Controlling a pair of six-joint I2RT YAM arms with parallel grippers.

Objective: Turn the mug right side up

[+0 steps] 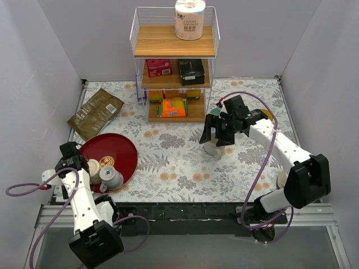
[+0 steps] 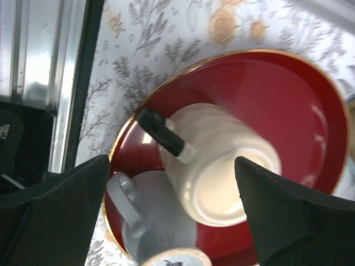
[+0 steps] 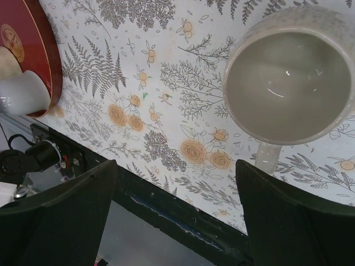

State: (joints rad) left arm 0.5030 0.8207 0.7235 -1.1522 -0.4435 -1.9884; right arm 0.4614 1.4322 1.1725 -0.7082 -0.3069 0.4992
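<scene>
A pale speckled mug (image 3: 288, 83) stands right side up on the floral tablecloth, its empty inside facing the right wrist camera and its handle (image 3: 267, 157) pointing toward the near table edge. In the top view it (image 1: 212, 149) sits just below my right gripper (image 1: 216, 139). The right gripper (image 3: 176, 163) is open and empty, with the mug off to its right-finger side, not between the jaws. My left gripper (image 2: 173, 160) is open above a cream mug with a black handle (image 2: 216, 166), which shows its base.
A red plate (image 2: 288, 100) at the near left (image 1: 120, 147) holds the cream mug and a grey mug (image 2: 150, 216) lying tilted. A brown bag (image 1: 94, 112) lies at the far left. A wire shelf (image 1: 175, 73) with boxes and a paper roll stands at the back. The near table edge (image 3: 183, 216) is close.
</scene>
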